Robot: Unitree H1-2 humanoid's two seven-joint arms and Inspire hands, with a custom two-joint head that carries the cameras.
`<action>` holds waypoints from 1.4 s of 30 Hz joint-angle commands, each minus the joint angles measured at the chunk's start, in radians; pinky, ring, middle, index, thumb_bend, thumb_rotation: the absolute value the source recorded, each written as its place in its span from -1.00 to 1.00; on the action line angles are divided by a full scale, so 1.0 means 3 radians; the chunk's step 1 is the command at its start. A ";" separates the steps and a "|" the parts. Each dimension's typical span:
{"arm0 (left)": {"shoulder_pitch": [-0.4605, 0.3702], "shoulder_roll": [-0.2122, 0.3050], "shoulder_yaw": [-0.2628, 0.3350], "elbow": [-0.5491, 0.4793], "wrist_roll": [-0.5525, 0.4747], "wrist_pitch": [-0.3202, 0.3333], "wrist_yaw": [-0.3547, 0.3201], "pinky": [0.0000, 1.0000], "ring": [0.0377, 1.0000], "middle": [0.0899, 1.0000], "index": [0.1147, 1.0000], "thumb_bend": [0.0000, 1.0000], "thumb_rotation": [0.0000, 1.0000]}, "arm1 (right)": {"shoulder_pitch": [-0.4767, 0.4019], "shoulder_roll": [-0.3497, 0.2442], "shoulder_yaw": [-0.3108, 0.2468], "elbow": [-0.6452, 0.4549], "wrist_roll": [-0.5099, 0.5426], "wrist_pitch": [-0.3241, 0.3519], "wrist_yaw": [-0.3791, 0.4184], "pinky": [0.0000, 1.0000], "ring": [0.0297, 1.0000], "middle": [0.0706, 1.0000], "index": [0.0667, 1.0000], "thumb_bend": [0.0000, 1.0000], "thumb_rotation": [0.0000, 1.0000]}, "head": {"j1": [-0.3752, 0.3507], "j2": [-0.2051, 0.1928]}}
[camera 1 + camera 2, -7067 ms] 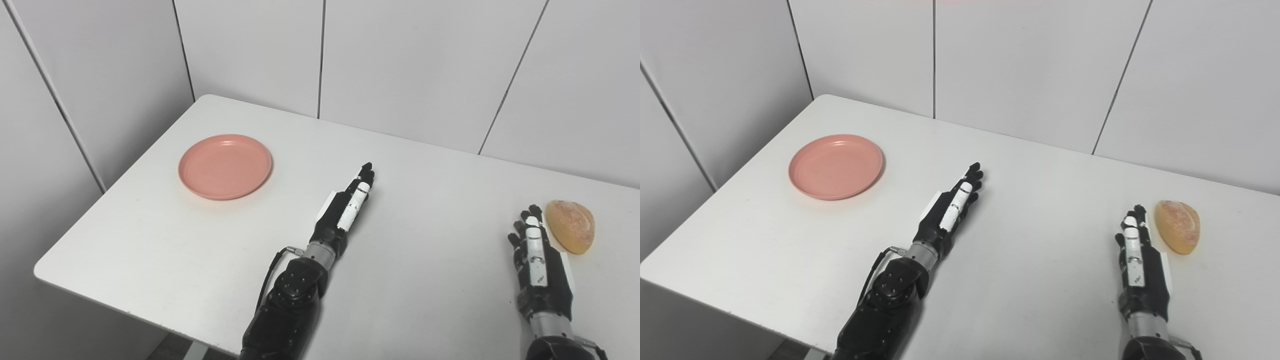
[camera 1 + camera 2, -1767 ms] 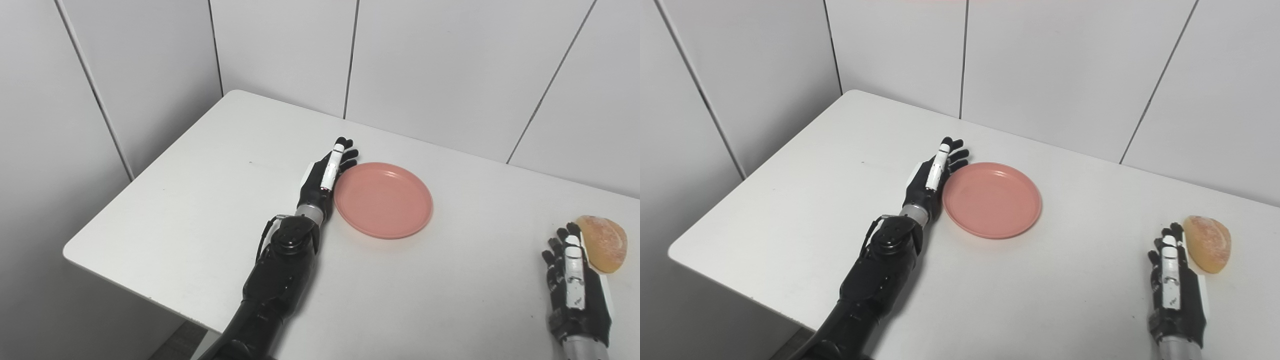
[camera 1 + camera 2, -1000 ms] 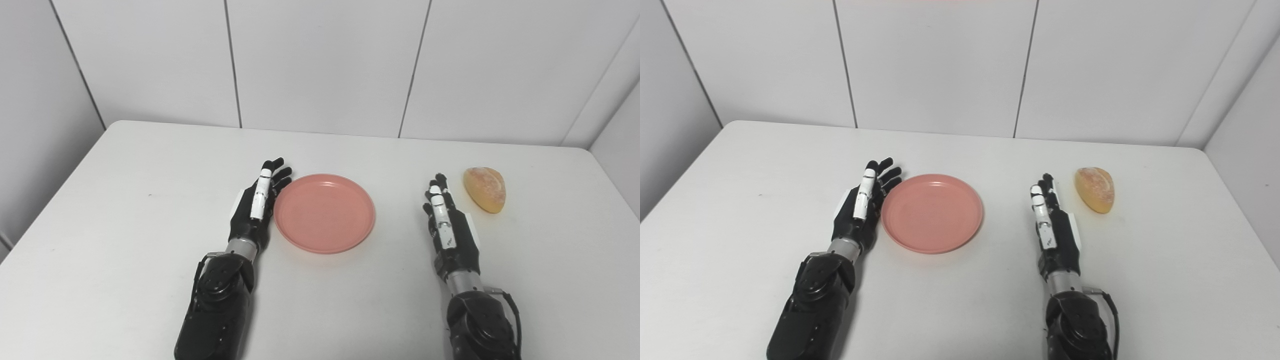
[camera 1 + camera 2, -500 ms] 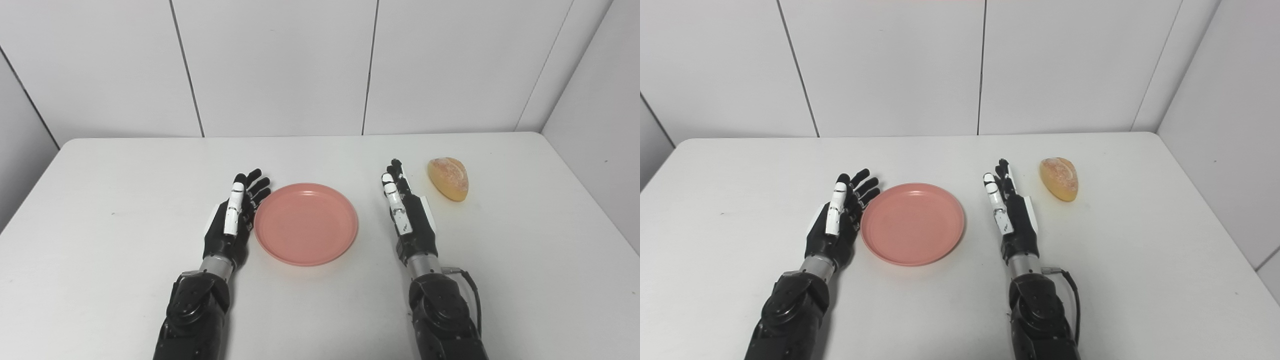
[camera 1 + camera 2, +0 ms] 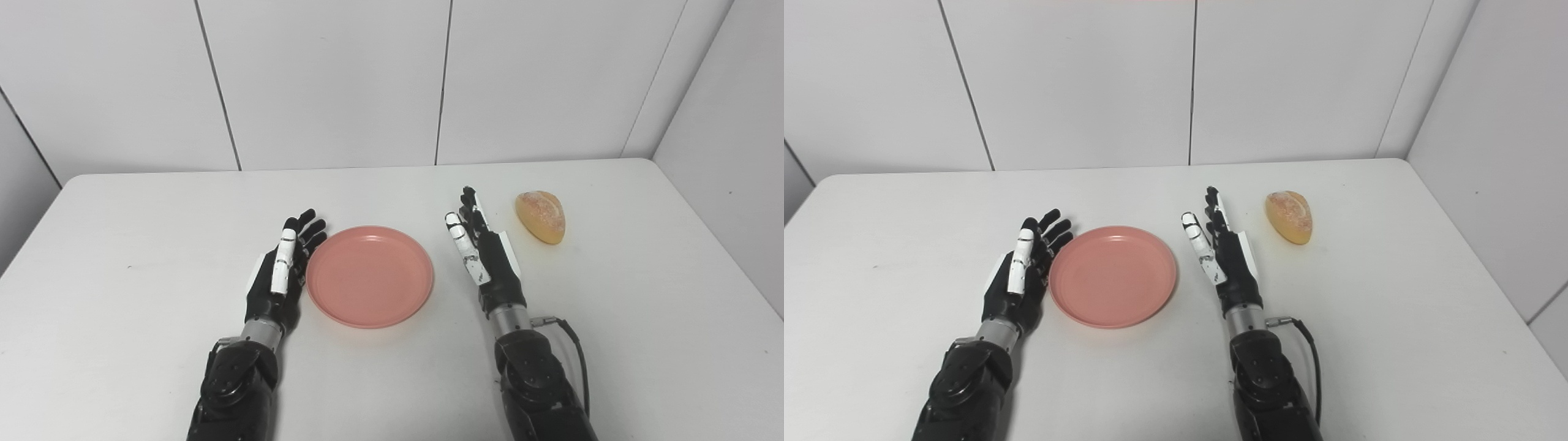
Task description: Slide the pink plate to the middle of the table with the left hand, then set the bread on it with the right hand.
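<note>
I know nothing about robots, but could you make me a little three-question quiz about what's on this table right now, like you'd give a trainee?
1. True or false: the bread already lies on the pink plate.
2. Which hand is nearer the bread? A) left hand B) right hand C) both equally near
3. Fill in: the plate lies on the white table between the two ____.

Key
1. False: the bread lies on the table, to the right of the right hand, and the plate holds nothing.
2. B: the right hand is between the plate and the bread, its fingers apart and holding nothing.
3. hands: the left hand is beside the plate's left rim, also open.
</note>
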 commanded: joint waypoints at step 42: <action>-0.0082 -0.0006 0.0058 0.0242 0.0022 -0.0499 -0.0076 0.93 0.89 0.87 0.85 0.12 1.00 | -0.0770 -0.0986 -0.0046 0.0640 -0.1739 0.1147 -0.0910 0.61 0.74 0.79 0.85 0.48 -0.32 | -0.0076 0.0002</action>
